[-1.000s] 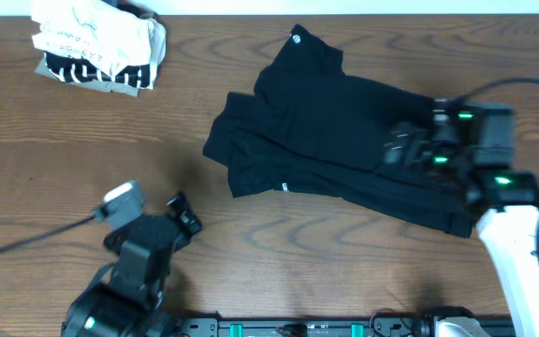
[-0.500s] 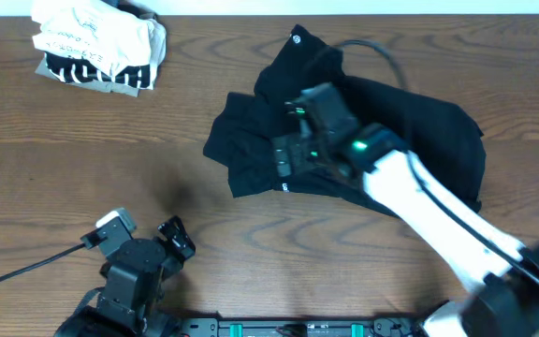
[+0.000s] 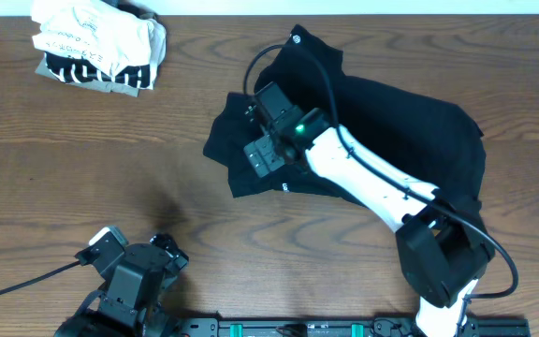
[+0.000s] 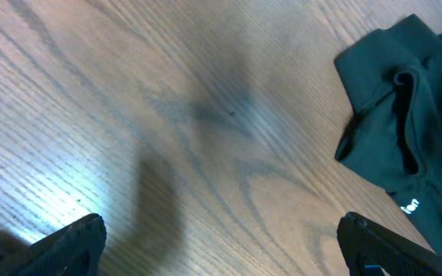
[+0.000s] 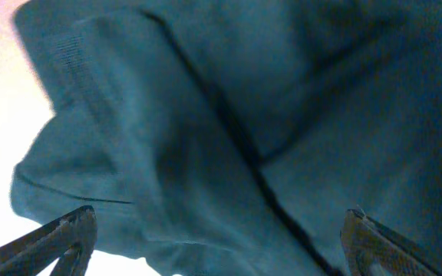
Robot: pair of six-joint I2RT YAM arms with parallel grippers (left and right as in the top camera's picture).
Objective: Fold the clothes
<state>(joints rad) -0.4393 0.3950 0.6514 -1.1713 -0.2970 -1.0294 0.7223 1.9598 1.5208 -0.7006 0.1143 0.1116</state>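
The black short-sleeved shirt [image 3: 400, 122] lies crumpled on the table at centre right, with a small white logo near its lower left edge. My right gripper [image 3: 255, 140] is open and hovers over the shirt's left part; its wrist view shows only folded dark fabric [image 5: 229, 130] between the fingertips [image 5: 217, 241]. My left gripper [image 3: 143, 257] is open and empty above bare wood at the front left. In the left wrist view its fingertips [image 4: 221, 245] are wide apart, and the shirt's left corner [image 4: 413, 115] shows at the upper right.
A white folded bundle with black lettering [image 3: 96, 47] lies at the far left corner. The wooden table [image 3: 110, 159] stretches between it and the shirt. The right arm's cable arcs over the shirt.
My right arm has swung from the shirt's right side across to its left part, and the shirt's right side now is less hidden. My left arm has drawn back toward the front edge.
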